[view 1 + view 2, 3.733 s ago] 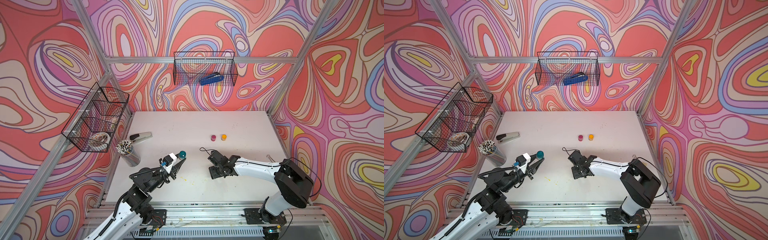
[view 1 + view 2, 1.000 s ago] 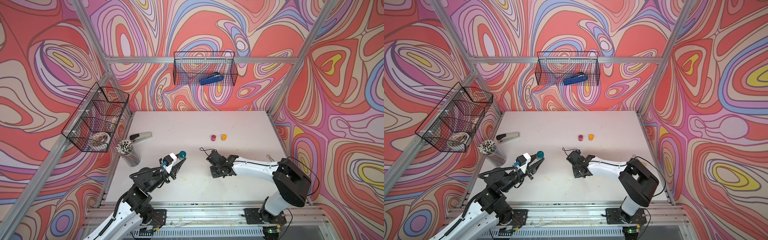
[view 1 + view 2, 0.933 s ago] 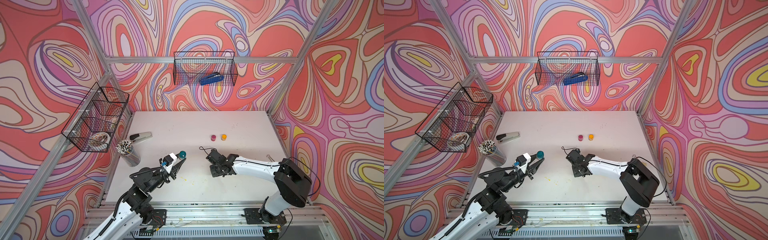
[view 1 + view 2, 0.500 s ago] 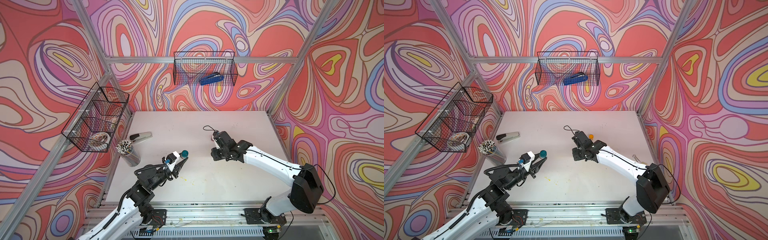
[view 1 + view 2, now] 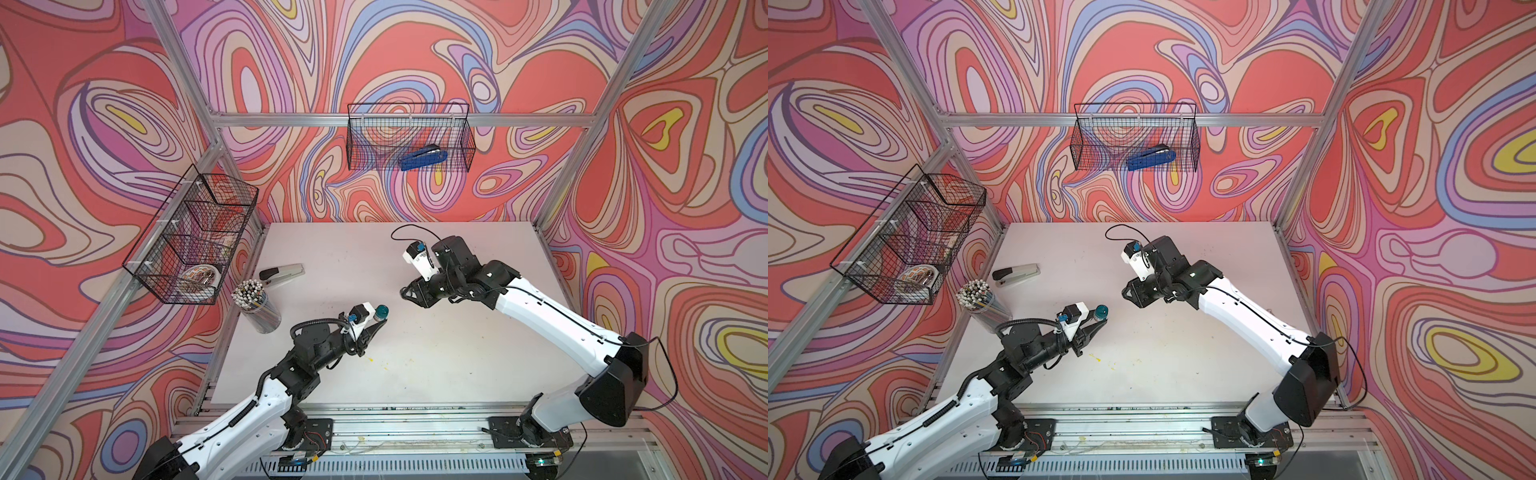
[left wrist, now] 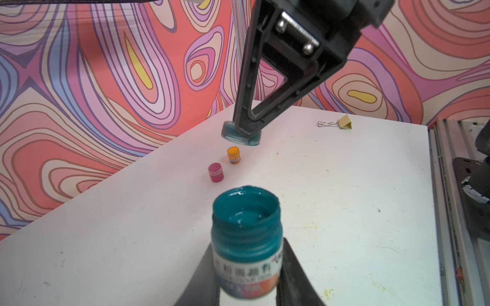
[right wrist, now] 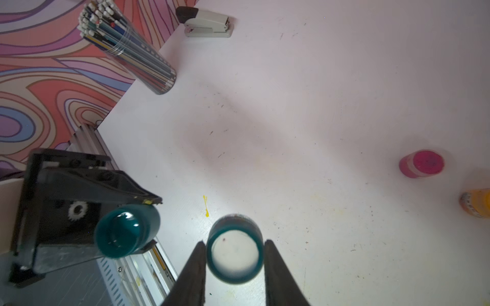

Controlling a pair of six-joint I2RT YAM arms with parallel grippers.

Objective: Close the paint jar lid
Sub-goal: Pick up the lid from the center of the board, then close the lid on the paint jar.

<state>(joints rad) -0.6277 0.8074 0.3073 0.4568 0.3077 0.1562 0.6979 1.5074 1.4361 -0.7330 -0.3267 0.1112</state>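
Gripping paint jar [image 6: 246,230] on the label band with left fingers [image 6: 289,265], clamped tight on it, neck threads left clear. Holding it off the bench [image 5: 457,365], near-left of centre, mouth open and facing roughly up. Pinching lid [image 7: 234,251] across its rim with right fingers [image 7: 196,267], closed on it, just right of and beyond the jar, higher, not touching, not lined up. Looks small, light, rigid plastic, so no crush worry at this grip. Seeing wet teal paint pooled inside and smeared over the neck, so expect slick threads and a spill if tipped. Expect slip on the glossy label under twist load; best taken on the body below the neck, squeezed firm. Not much to hold on the shallow lid wall, so pinch across the diameter and avoid side load. Showing a pale face to the right wrist view; cannot tell inner or top side, worth checking before seating. Seat square first, then turn, or risk cross-threading. Closed pink jar [image 7: 421,164] and orange jar [image 7: 477,202] standing farther back, close together.
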